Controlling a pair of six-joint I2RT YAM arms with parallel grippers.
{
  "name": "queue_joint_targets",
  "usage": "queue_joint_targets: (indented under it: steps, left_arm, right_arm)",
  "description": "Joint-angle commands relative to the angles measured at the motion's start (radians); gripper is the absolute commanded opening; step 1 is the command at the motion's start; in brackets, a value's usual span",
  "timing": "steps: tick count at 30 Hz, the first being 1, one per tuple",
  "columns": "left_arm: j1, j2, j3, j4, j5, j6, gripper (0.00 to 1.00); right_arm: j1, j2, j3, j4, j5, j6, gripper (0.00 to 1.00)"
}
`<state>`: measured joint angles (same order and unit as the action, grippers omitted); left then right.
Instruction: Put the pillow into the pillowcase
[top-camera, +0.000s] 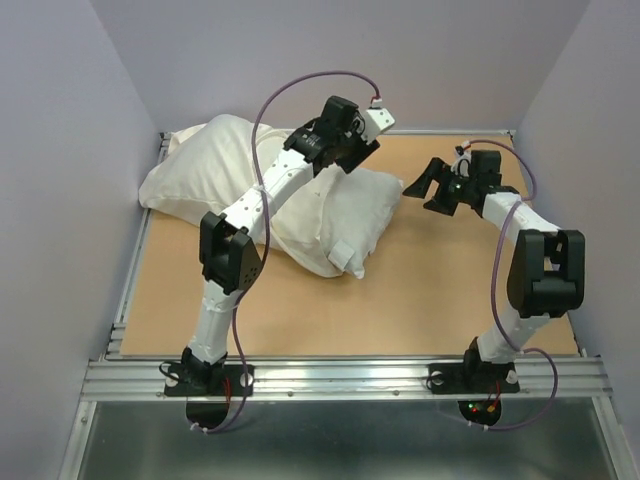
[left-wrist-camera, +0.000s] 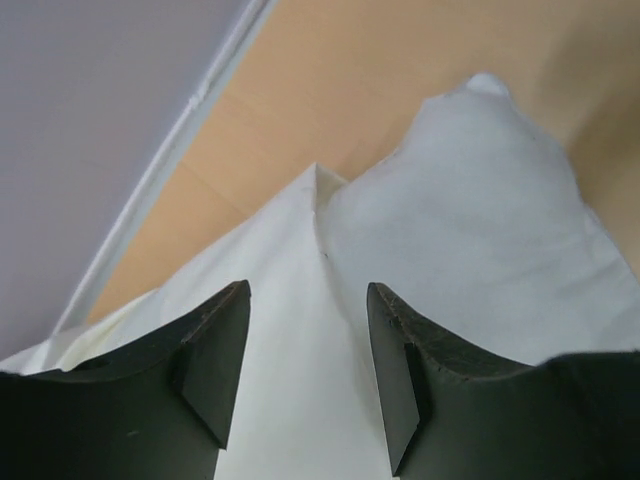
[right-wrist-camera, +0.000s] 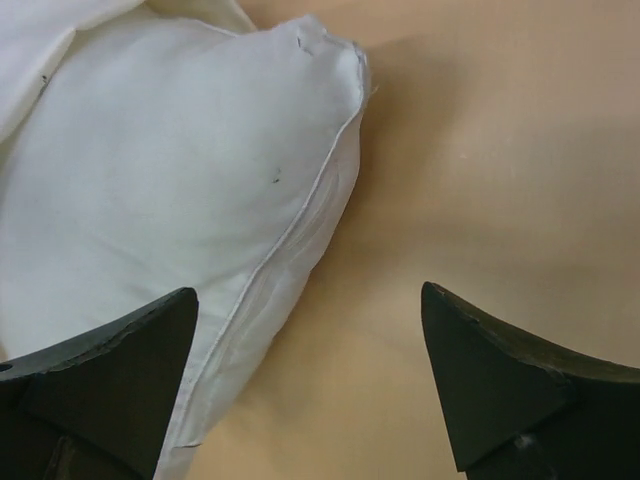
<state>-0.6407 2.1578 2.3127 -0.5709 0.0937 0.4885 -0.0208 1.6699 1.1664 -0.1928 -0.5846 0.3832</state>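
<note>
Risk: left gripper (left-wrist-camera: 308, 300) and right gripper (right-wrist-camera: 308, 295) both gaped open, nothing pinned the pillowcase (top-camera: 205, 170), so pushing the pillow (top-camera: 350, 215) could just drag it along.

The pillowcase (top-camera: 200, 172) lies touching the pillow (top-camera: 345, 218), left of and behind it, with the left gripper (left-wrist-camera: 308, 300) above the pillow's far edge and the right gripper (right-wrist-camera: 310, 290) just to its right.

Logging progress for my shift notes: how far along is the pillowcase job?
Done: the pillowcase seems pulled over the left part of the pillow. In hand: left fingers hang open over the case's edge; right fingers open beside the bare corner. Left: the pillow's right end is uncovered.
</note>
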Motion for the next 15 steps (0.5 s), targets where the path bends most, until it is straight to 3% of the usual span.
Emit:
queue_joint_targets:
  steps: [1, 10, 15]
  left_arm:
    - [-0.004, -0.039, -0.118, 0.12, -0.084, -0.021, 0.6]
    - [0.003, 0.068, -0.104, 0.174, -0.186, 0.004, 0.57]
    - [0.012, 0.112, -0.09, 0.186, -0.206, 0.013, 0.48]
  right_arm:
    - [0.025, 0.059, 0.033, 0.11, -0.187, 0.333, 0.96]
    - [0.05, 0.171, -0.025, 0.251, -0.184, 0.448, 0.96]
    - [0.082, 0.226, -0.033, 0.288, -0.178, 0.448, 0.86]
